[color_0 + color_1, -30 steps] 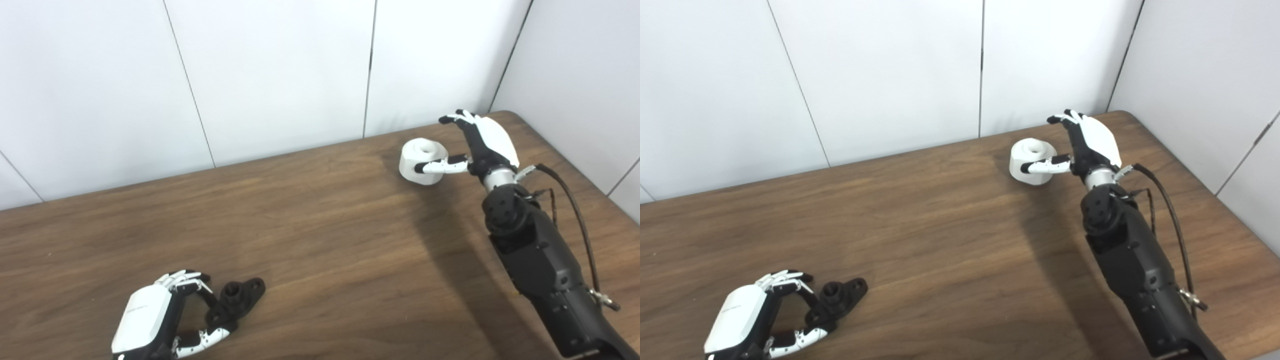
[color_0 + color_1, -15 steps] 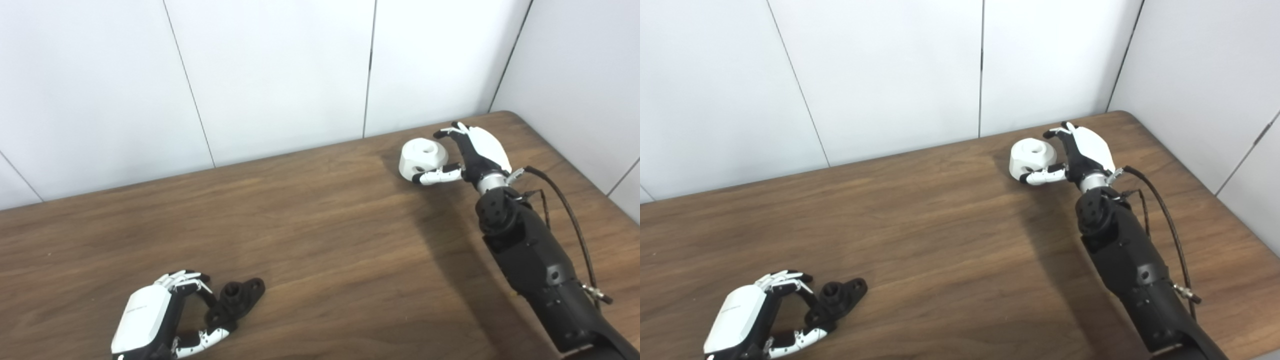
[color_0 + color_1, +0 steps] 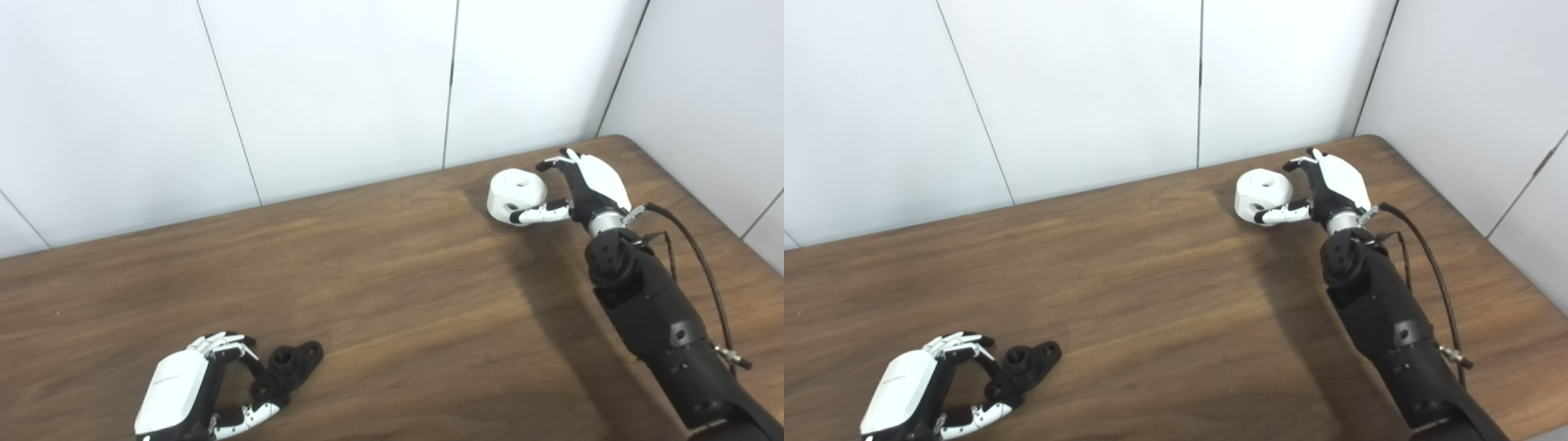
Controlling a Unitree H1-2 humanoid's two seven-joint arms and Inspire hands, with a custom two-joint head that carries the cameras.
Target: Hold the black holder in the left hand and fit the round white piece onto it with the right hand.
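The black holder (image 3: 291,365) lies on the wooden table (image 3: 392,294) at the near left. My left hand (image 3: 184,386) is closed around its near end, fingers on one side and thumb on the other, with the holder still resting on the table. The round white piece (image 3: 516,191), which has a hole in its top, is at the far right. My right hand (image 3: 589,187) is still open at it, fingers just off the right edge and thumb in front of the near side. The piece stands flat on the table.
White wall panels (image 3: 343,92) stand close behind the table and along its right side. The table's right edge (image 3: 723,202) runs just beyond my right arm. A black cable (image 3: 704,269) hangs along the right forearm.
My right hand has lowered beside the white piece, which has not moved. My left hand and the holder have not moved.
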